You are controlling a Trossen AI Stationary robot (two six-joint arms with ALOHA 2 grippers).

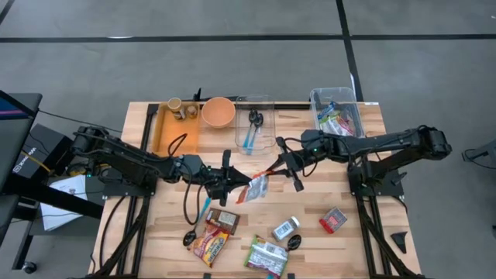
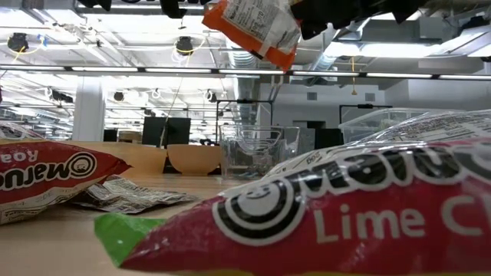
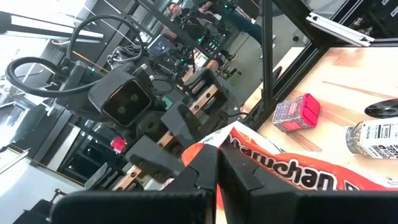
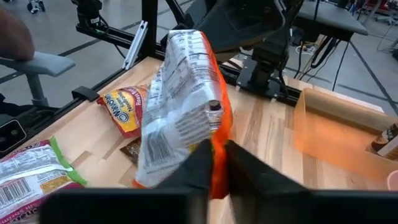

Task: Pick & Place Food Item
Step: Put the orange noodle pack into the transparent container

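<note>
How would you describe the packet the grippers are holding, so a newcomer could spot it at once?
Look at the middle of the wooden table, where the left gripper and right gripper meet. The orange-and-white packet is pinched between them, the only packet held off the table.

pkt [image 1: 256,187] betw both arms, mid-table

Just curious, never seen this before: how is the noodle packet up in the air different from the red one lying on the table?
The orange packet hangs above the table, pinched by both the left gripper and right gripper; the red packet lies flat near the table's front edge, untouched. One has orange edging, the other is mostly red. Both are Maruchan noodle packets.
</note>
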